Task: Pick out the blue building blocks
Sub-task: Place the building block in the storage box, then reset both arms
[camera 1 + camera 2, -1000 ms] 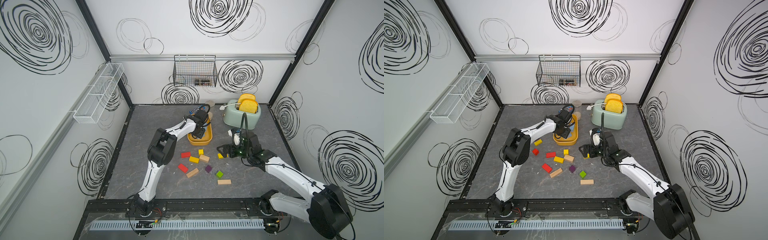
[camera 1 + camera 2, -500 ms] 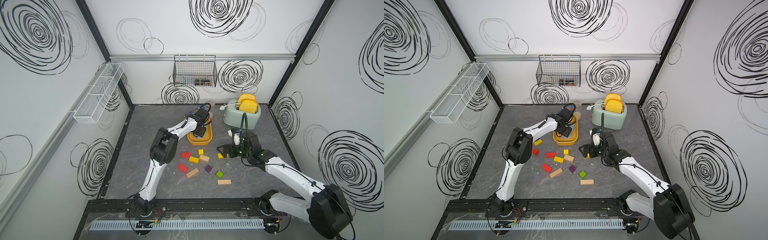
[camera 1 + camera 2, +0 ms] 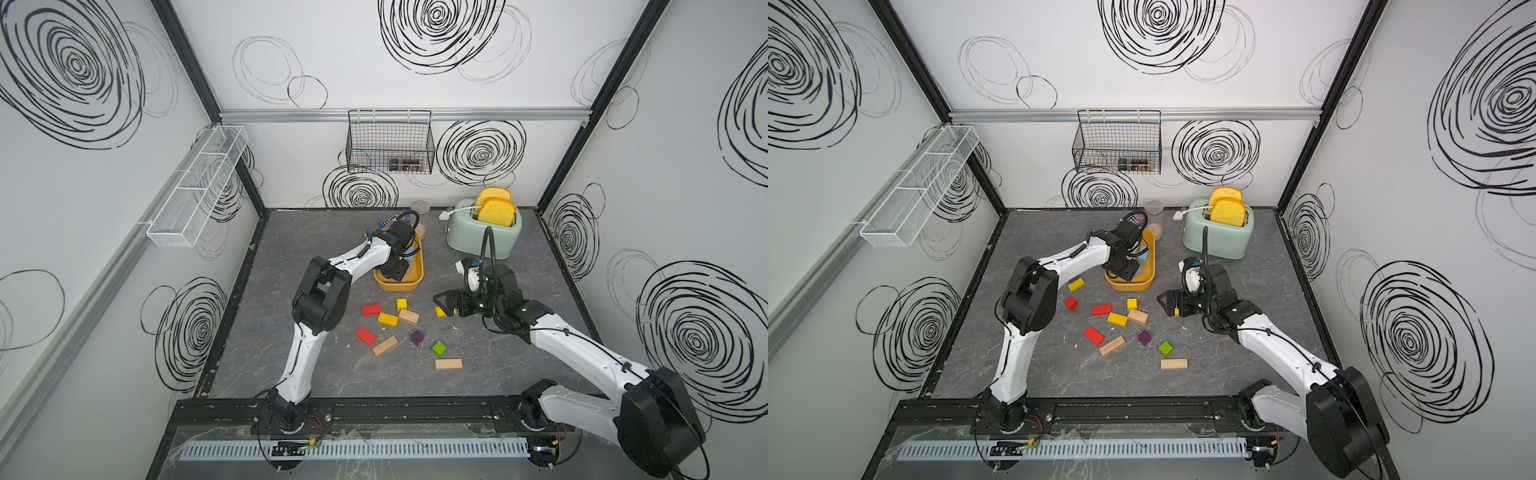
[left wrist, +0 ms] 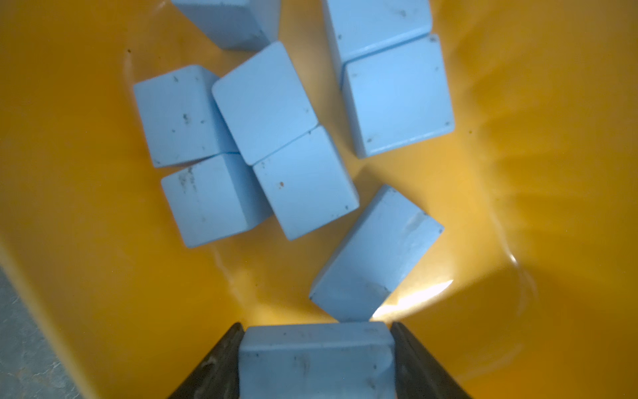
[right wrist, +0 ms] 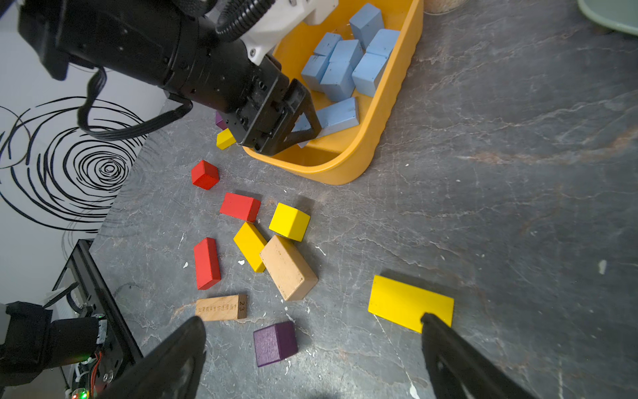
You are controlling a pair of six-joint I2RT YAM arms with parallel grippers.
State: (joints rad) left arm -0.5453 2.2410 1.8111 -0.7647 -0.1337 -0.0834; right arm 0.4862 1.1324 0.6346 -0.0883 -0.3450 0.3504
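Several blue building blocks [image 4: 266, 100] lie loose in a yellow tray [image 4: 103, 207], also seen in the right wrist view [image 5: 340, 69]. My left gripper [image 4: 316, 326] reaches down into that tray [image 3: 415, 286] and is shut on one more blue block [image 4: 316, 362], which fills the gap between both fingers. In both top views the left gripper [image 3: 395, 272] [image 3: 1127, 270] sits at the tray's near end. My right gripper [image 5: 310, 319] hovers open over the table [image 3: 439, 305], with a purple cube [image 5: 274, 343] below it and a flat yellow block [image 5: 404, 300] by one finger.
Red [image 3: 371, 309], yellow [image 3: 387, 319], plain wood [image 3: 385, 345], purple [image 3: 416, 337] and green [image 3: 438, 349] blocks are scattered in front of the tray. A green toaster [image 3: 484, 237] stands at the back right. A blue packet [image 3: 388, 222] and a jar [image 3: 1154, 216] sit behind the tray.
The left gripper has shifted slightly inside the tray with the blue block between its fingers. The right arm has not moved.
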